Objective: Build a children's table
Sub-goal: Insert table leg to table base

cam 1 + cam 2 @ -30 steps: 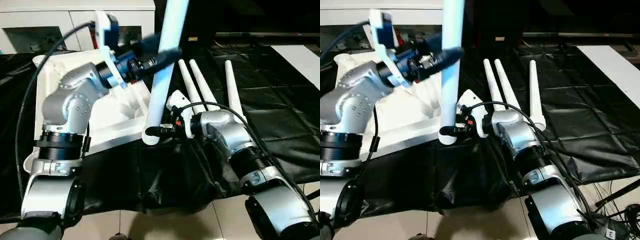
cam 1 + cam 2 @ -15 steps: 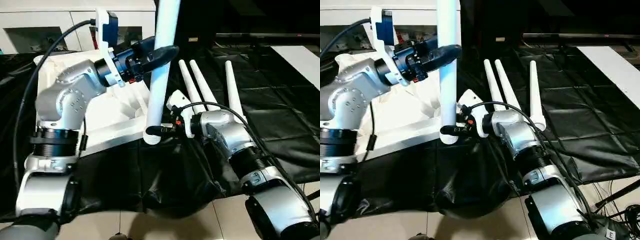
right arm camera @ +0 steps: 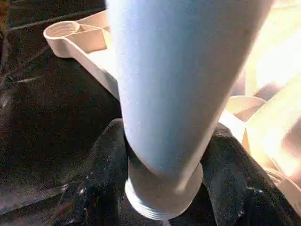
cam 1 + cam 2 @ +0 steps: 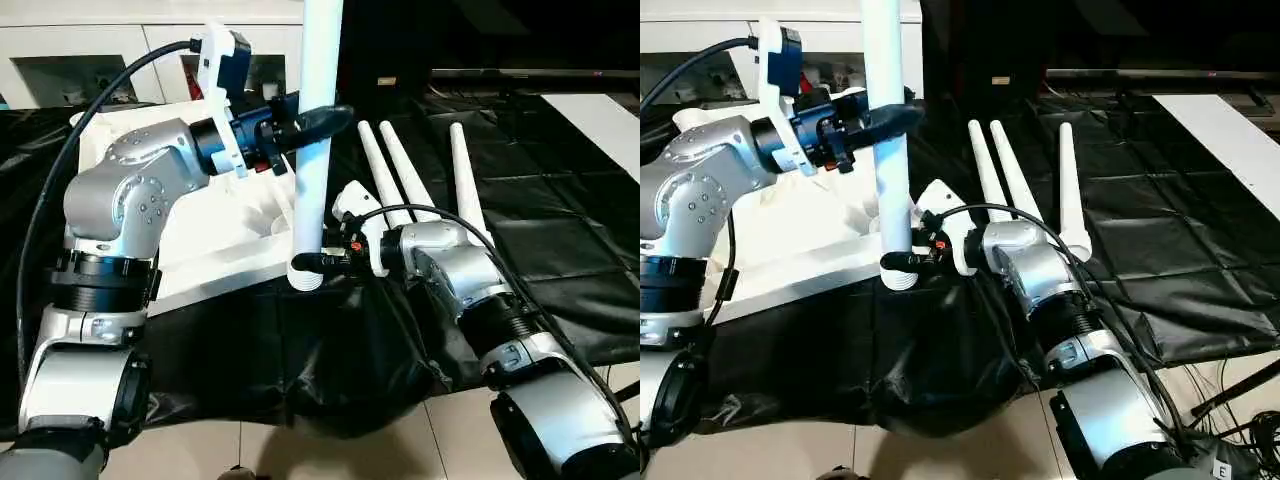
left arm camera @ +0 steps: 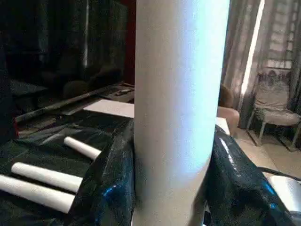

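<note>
The work looks to be at an early stage. The white tabletop (image 4: 215, 225) lies underside up on the black-sheeted bench (image 4: 560, 210), at the left and partly behind the left arm, and no leg can be seen seated in any of its corner sockets. One leg (image 4: 315, 150) stands nearly upright just beside the top's near right edge, ribbed end down. The right end effector (image 4: 322, 262) is clenched on it close above the ribbed end, and the left end effector (image 4: 318, 118) grips it higher up, a finger on either side. Three more legs (image 4: 420, 180) lie side by side on the bench at the far right, untouched. By my reading, all four legs are left to fit.
</note>
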{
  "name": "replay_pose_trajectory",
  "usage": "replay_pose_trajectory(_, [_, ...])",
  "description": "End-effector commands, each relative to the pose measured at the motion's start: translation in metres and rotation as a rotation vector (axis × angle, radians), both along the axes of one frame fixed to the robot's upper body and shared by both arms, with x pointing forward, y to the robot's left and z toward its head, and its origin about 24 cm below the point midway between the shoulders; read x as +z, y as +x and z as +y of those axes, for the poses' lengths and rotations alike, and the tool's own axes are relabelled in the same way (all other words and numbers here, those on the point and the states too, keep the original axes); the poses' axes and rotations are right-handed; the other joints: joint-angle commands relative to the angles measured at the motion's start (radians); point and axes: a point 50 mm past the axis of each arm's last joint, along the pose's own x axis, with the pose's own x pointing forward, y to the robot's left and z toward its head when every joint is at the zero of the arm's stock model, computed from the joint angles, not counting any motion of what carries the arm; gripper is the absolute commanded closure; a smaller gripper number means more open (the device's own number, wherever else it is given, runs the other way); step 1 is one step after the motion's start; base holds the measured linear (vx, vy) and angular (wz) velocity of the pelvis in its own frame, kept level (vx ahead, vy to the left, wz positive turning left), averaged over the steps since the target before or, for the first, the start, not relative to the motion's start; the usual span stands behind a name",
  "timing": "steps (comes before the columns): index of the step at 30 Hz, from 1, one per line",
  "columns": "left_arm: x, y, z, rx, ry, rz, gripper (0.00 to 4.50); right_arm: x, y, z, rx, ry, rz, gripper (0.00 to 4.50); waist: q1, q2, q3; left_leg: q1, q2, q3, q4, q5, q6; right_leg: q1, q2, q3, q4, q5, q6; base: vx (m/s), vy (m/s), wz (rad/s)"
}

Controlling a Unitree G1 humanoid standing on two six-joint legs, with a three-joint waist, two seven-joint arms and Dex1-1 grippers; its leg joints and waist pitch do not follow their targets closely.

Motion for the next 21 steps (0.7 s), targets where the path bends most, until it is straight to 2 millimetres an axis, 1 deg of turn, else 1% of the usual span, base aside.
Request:
replay_pose_trajectory(1, [0.004,0.007,0.007,0.101,0.0,0.024,2.83,0.009,0.002,0.003,0.012,-0.004,-0.057,2.64,0.003,0.004,-0.08,0.016,0.018,-0.002,-0.051,0.054,0.061,0.073,-0.067,0.04,-0.044,0.321,-0.298,0.0,0.0,0.0])
replay_pose_trajectory(2, [0.005,0.009,0.009,0.119,-0.007,0.028,2.83,0.009,0.002,0.003,0.011,-0.003,-0.06,2.64,0.004,0.006,-0.08,0.016,0.019,-0.003,-0.051,0.049,0.059,0.073,-0.068,0.041,-0.044,0.315,-0.298,0.0,0.0,0.0])
replay_pose_trajectory(5, [0.007,0.009,0.01,0.127,-0.02,0.024,2.83,0.011,0.002,0.003,0.005,0.012,-0.075,2.64,0.004,0.004,-0.078,0.015,0.019,-0.003,-0.052,0.033,0.052,0.074,-0.069,0.042,-0.046,0.29,-0.296,0.0,0.0,0.0])
replay_pose_trajectory(7, [0.008,0.01,0.01,0.133,-0.029,0.026,2.83,0.013,0.003,0.003,0.002,0.028,-0.068,2.64,0.003,0.005,-0.079,0.016,0.019,-0.004,-0.051,0.031,0.049,0.074,-0.069,0.042,-0.046,0.285,-0.295,0.0,0.0,0.0])
replay_pose_trajectory(8, [0.009,0.01,0.01,0.139,-0.036,0.029,2.83,0.014,0.003,0.003,-0.002,0.042,-0.064,2.29,0.003,0.004,-0.079,0.016,0.019,-0.004,-0.052,0.028,0.048,0.073,-0.069,0.042,-0.046,0.284,-0.295,0.0,0.0,0.0])
replay_pose_trajectory(9, [0.01,0.01,0.011,0.143,-0.039,0.03,2.83,0.016,0.003,0.003,0.0,0.057,-0.059,2.08,0.003,0.002,-0.079,0.016,0.019,-0.004,-0.052,0.027,0.05,0.074,-0.069,0.042,-0.046,0.283,-0.295,0.0,0.0,0.0])
replay_pose_trajectory(10, [0.01,0.011,0.011,0.151,-0.045,0.035,2.83,0.018,0.004,0.002,0.001,0.07,-0.058,1.94,0.003,0.003,-0.079,0.015,0.019,-0.004,-0.051,0.029,0.051,0.073,-0.069,0.042,-0.045,0.287,-0.296,0.0,0.0,0.0])
replay_pose_trajectory(12, [0.011,0.012,0.012,0.164,-0.054,0.044,2.83,0.021,0.004,0.002,0.002,0.089,-0.053,1.87,0.001,0.001,-0.079,0.015,0.017,-0.004,-0.051,0.03,0.055,0.074,-0.068,0.042,-0.046,0.287,-0.291,0.0,0.0,0.0])
replay_pose_trajectory(13, [0.012,0.013,0.013,0.174,-0.061,0.052,2.84,0.026,0.004,0.001,0.01,0.115,-0.055,1.73,0.001,-0.001,-0.078,0.014,0.017,-0.004,-0.051,0.03,0.057,0.075,-0.069,0.042,-0.047,0.285,-0.288,0.0,0.0,0.0])
replay_pose_trajectory(14, [0.012,0.015,0.014,0.189,-0.07,0.063,2.84,0.031,0.004,-0.001,0.015,0.145,-0.052,1.73,0.002,0.0,-0.08,0.014,0.016,-0.004,-0.05,0.034,0.06,0.076,-0.068,0.043,-0.046,0.289,-0.286,0.0,0.0,0.0])
replay_pose_trajectory(15, [0.012,0.016,0.016,0.2,-0.077,0.073,2.84,0.035,0.004,-0.002,0.022,0.178,-0.049,1.51,0.003,-0.001,-0.08,0.014,0.017,-0.005,-0.05,0.039,0.062,0.076,-0.068,0.042,-0.045,0.294,-0.286,0.0,0.0,0.0])
replay_pose_trajectory(16, [0.012,0.016,0.018,0.207,-0.086,0.082,2.84,0.043,0.005,-0.004,0.016,0.225,-0.044,1.47,0.005,0.0,-0.081,0.015,0.017,-0.005,-0.049,0.047,0.068,0.076,-0.067,0.042,-0.044,0.305,-0.286,0.0,0.0,0.0])
replay_pose_trajectory(17, [0.012,0.019,0.022,0.226,-0.121,0.119,2.84,0.055,0.006,-0.01,0.015,0.312,-0.014,1.46,0.004,-0.001,-0.081,0.015,0.016,-0.005,-0.049,0.052,0.074,0.075,-0.066,0.042,-0.043,0.316,-0.289,0.0,0.0,0.0])
replay_pose_trajectory(18, [0.012,0.019,0.022,0.227,-0.122,0.12,2.84,0.055,0.006,-0.01,0.015,0.314,-0.013,1.45,0.007,0.002,-0.082,0.015,0.016,-0.005,-0.048,0.054,0.078,0.075,-0.066,0.041,-0.043,0.322,-0.293,0.0,0.0,0.0])
replay_pose_trajectory(19, [0.012,0.021,0.024,0.231,-0.142,0.141,2.84,0.061,0.007,-0.013,0.018,0.346,0.002,1.45,0.007,0.001,-0.08,0.015,0.016,-0.004,-0.048,0.053,0.08,0.074,-0.064,0.04,-0.043,0.32,-0.294,0.0,0.0,0.0])
replay_pose_trajectory(20, [0.012,0.022,0.026,0.235,-0.17,0.169,2.84,0.067,0.009,-0.018,0.005,0.391,0.03,1.45,0.008,0.001,-0.082,0.016,0.017,-0.004,-0.047,0.054,0.079,0.074,-0.066,0.04,-0.042,0.32,-0.298,0.0,0.0,0.0])
replay_pose_trajectory(21, [0.012,0.022,0.027,0.234,-0.178,0.176,2.84,0.069,0.009,-0.019,0.0,0.402,0.038,1.45,0.008,0.001,-0.081,0.015,0.016,-0.003,-0.047,0.053,0.08,0.073,-0.065,0.04,-0.043,0.319,-0.299,0.0,0.0,0.0])
